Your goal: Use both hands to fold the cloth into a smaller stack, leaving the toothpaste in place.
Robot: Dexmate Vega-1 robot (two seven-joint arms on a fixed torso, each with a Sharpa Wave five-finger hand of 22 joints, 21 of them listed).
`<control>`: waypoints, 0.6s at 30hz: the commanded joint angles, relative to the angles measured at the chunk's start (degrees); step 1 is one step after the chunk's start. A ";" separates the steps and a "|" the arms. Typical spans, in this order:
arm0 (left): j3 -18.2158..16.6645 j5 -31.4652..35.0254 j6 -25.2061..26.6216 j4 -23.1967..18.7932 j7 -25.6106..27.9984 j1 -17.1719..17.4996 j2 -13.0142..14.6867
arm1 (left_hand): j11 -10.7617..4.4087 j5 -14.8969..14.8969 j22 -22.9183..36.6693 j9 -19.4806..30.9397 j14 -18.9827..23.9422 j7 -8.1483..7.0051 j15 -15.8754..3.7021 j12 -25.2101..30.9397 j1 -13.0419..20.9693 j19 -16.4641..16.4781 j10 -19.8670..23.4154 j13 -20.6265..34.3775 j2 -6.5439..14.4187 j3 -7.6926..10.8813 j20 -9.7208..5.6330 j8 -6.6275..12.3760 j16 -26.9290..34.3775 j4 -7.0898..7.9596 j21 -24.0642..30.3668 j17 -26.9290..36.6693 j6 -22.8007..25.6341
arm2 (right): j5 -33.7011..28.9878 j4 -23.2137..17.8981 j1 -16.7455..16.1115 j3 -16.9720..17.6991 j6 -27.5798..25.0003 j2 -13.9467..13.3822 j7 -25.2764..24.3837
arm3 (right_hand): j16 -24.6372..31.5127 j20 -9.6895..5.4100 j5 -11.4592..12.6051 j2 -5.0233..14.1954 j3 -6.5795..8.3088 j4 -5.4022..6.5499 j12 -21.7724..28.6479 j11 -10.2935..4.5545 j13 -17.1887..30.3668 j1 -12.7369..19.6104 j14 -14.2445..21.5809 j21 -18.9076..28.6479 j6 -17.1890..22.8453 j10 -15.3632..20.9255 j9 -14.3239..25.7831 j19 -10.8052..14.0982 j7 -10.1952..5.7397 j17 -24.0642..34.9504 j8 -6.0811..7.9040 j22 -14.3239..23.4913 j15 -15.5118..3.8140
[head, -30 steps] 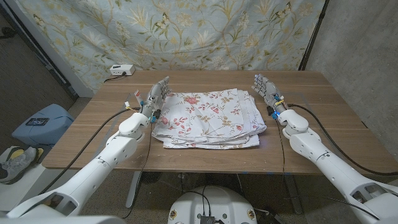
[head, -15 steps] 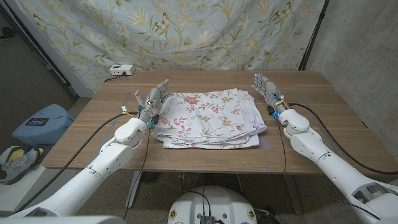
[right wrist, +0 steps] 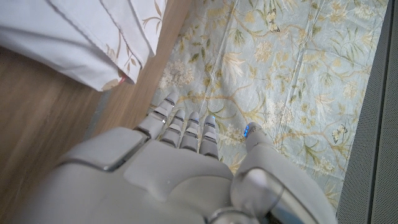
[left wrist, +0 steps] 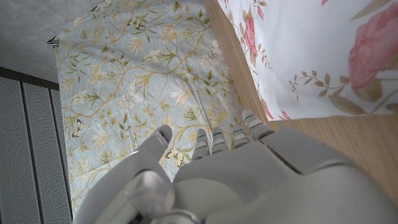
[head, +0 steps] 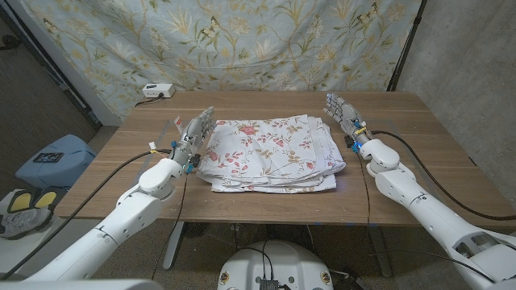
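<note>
The cloth [head: 270, 153], white with pink flowers, lies folded in a loose, layered stack on the middle of the wooden table [head: 419, 153]. Its edges are uneven, and several layers show along the near side and the right edge.

The left hand [head: 196, 129] stands beside the cloth's left edge with its fingers straight and apart, holding nothing; from the head view it looks just beside the cloth, and whether it touches cannot be told. In the left wrist view the fingers [left wrist: 211, 140] reach out past the table's edge toward the flowered backdrop [left wrist: 143, 81], with the cloth [left wrist: 323, 56] lying close by on the wood.

The right hand [head: 342, 111] stands near the cloth's far right corner, fingers extended and spread, empty too. The right wrist view shows its fingers [right wrist: 186, 127] straight, with the cloth's layered edge [right wrist: 106, 37] near them but apart.

A small white box [head: 158, 91] sits at the far left corner of the table. Off the table to the left are a blue bag [head: 52, 159] and shoes [head: 24, 205] on a white surface
</note>
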 commanded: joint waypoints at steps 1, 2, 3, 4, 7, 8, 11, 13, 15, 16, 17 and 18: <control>-3.03 0.38 2.65 -6.81 2.25 5.42 4.11 | -0.10 0.45 0.18 0.26 0.40 -0.39 -0.10 0.47 0.62 0.51 0.43 0.22 -0.13 -0.05 -0.03 0.19 0.21 -0.48 0.54 0.04 0.59 | -0.73 2.59 2.14 -0.70 0.96 0.43 1.72 | -0.11 -1.97 0.05 -0.38 0.29 -0.35 -0.05 -0.33 0.22 0.33 -0.24 -0.06 -0.02 -0.20 0.19 -0.31 0.10 0.17 0.07 0.33 -0.18; -3.21 0.08 2.25 -6.87 1.52 5.69 4.30 | -0.26 0.48 0.18 0.25 0.51 -0.78 -0.29 0.46 0.73 0.71 0.52 0.21 -0.35 -0.13 -0.17 0.34 0.21 -0.72 0.59 0.02 1.09 | -0.88 3.05 2.41 -0.77 1.36 0.46 2.04 | -0.11 -1.97 0.05 -0.38 0.30 -0.36 -0.05 -0.34 0.22 0.34 -0.25 -0.06 -0.02 -0.21 0.19 -0.31 0.11 0.17 0.07 0.33 -0.20; -3.37 -0.26 2.16 -7.02 1.04 5.92 4.46 | -0.46 0.51 0.16 0.23 0.59 -1.08 -0.50 0.42 0.83 0.80 0.57 0.20 -0.70 -0.28 -0.37 0.50 0.19 -1.03 0.59 -0.01 1.67 | -0.99 3.45 2.64 -0.80 1.68 0.51 2.25 | -0.11 -1.98 0.05 -0.38 0.30 -0.36 -0.04 -0.31 0.22 0.34 -0.25 -0.06 -0.03 -0.20 0.19 -0.32 0.09 0.16 0.07 0.33 -0.26; -3.59 -0.55 2.49 -7.41 0.81 6.21 4.80 | -0.45 0.53 0.16 0.23 0.77 -1.05 -0.53 0.45 0.90 0.86 0.72 0.19 -0.83 -0.35 -0.33 0.56 0.23 -1.20 0.60 -0.02 1.94 | -1.00 3.68 2.80 -0.79 1.72 0.54 2.32 | -0.11 -1.98 0.05 -0.38 0.30 -0.37 -0.04 -0.33 0.22 0.34 -0.25 -0.06 -0.05 -0.20 0.19 -0.32 0.09 0.16 0.06 0.33 -0.22; -4.01 -0.11 3.14 -8.37 0.04 6.88 6.32 | -0.67 0.56 0.15 0.22 0.88 -0.95 -0.68 0.47 1.02 0.96 0.91 0.18 -0.94 -0.43 -0.45 0.60 0.23 -1.45 0.61 -0.03 2.24 | -0.88 4.51 3.27 -0.73 2.10 0.63 2.81 | -0.12 -2.02 0.04 -0.38 0.31 -0.41 -0.05 -0.36 0.22 0.36 -0.30 -0.11 -0.05 -0.26 0.19 -0.44 0.14 0.14 0.07 0.33 -0.19; -4.20 0.19 3.32 -8.77 0.35 7.19 6.56 | -0.68 0.57 0.15 0.22 0.91 -0.91 -0.75 0.47 1.04 0.98 0.93 0.18 -0.96 -0.44 -0.48 0.61 0.23 -1.50 0.61 -0.03 2.32 | -1.00 4.69 3.40 -0.76 2.19 0.53 2.97 | -0.12 -2.03 0.04 -0.38 0.31 -0.42 -0.07 -0.39 0.22 0.37 -0.31 -0.10 -0.04 -0.30 0.19 -0.43 0.12 0.13 0.07 0.33 -0.18; -4.94 0.89 3.93 -10.30 1.16 8.36 7.44 | -0.70 0.69 0.15 0.21 1.49 -0.69 -0.94 0.56 1.35 1.34 1.42 0.16 -0.91 -0.47 -0.63 0.72 0.37 -1.95 0.70 -0.04 3.01 | -0.92 4.73 3.55 -0.68 2.07 0.28 3.20 | -0.12 -2.02 0.04 -0.38 0.33 -0.48 -0.05 -0.30 0.22 0.41 -0.30 -0.09 -0.06 -0.30 0.19 -0.43 0.12 0.11 0.08 0.32 -0.20; -5.40 1.99 4.70 -11.52 2.26 9.16 8.14 | -0.72 0.87 0.14 0.20 1.99 -0.83 -1.11 0.64 1.71 1.71 1.83 0.15 -0.71 -0.35 -0.72 0.79 0.47 -2.34 0.79 -0.05 3.56 | -0.94 4.73 3.63 -0.64 1.99 0.10 3.28 | -0.14 -2.02 0.04 -0.39 0.35 -0.54 -0.05 -0.35 0.22 0.45 -0.34 -0.10 -0.08 -0.32 0.19 -0.45 0.11 0.08 0.07 0.32 -0.23; -5.82 2.48 4.80 -12.13 2.13 9.77 8.78 | -0.96 1.01 0.13 0.19 2.15 -0.96 -1.24 0.72 1.98 1.91 2.17 0.14 -0.59 -0.24 -0.78 0.79 0.46 -2.64 0.84 -0.06 3.83 | -1.08 5.02 3.80 -0.67 2.23 -0.03 3.56 | -0.15 -2.01 0.04 -0.40 0.37 -0.60 -0.05 -0.38 0.21 0.50 -0.36 -0.10 -0.13 -0.33 0.19 -0.47 0.14 0.05 0.06 0.32 -0.25; -6.04 2.76 4.84 -12.43 2.22 10.09 9.00 | -1.06 1.13 0.12 0.19 2.26 -1.04 -1.29 0.71 2.16 2.01 2.23 0.13 -0.44 -0.12 -0.91 0.78 0.47 -2.80 0.85 -0.06 3.92 | -0.97 4.90 3.78 -0.60 1.97 -0.05 3.42 | -0.15 -2.01 0.04 -0.40 0.38 -0.63 -0.05 -0.34 0.21 0.52 -0.37 -0.10 -0.14 -0.34 0.18 -0.48 0.14 0.04 0.06 0.32 -0.27; -6.27 2.90 5.04 -12.77 2.32 10.40 9.20 | -1.14 1.24 0.12 0.18 2.33 -1.03 -1.30 0.71 2.36 2.07 2.32 0.13 -0.33 0.00 -0.90 0.75 0.45 -2.97 0.86 -0.06 3.98 | -0.99 4.99 3.86 -0.63 1.98 -0.12 3.58 | -0.15 -2.02 0.04 -0.41 0.39 -0.66 -0.05 -0.35 0.21 0.54 -0.38 -0.11 -0.16 -0.36 0.18 -0.51 0.15 0.02 0.06 0.32 -0.26; -6.54 3.00 5.62 -13.29 2.58 10.73 9.53 | -1.10 1.31 0.11 0.18 2.40 -0.99 -1.33 0.71 2.48 2.11 2.38 0.12 -0.28 0.07 -0.93 0.75 0.46 -3.09 0.86 -0.06 4.07 | -1.13 5.18 3.96 -0.69 2.22 -0.21 3.82 | -0.15 -2.01 0.03 -0.41 0.39 -0.67 -0.05 -0.38 0.21 0.55 -0.39 -0.10 -0.19 -0.38 0.18 -0.50 0.15 0.02 0.05 0.32 -0.24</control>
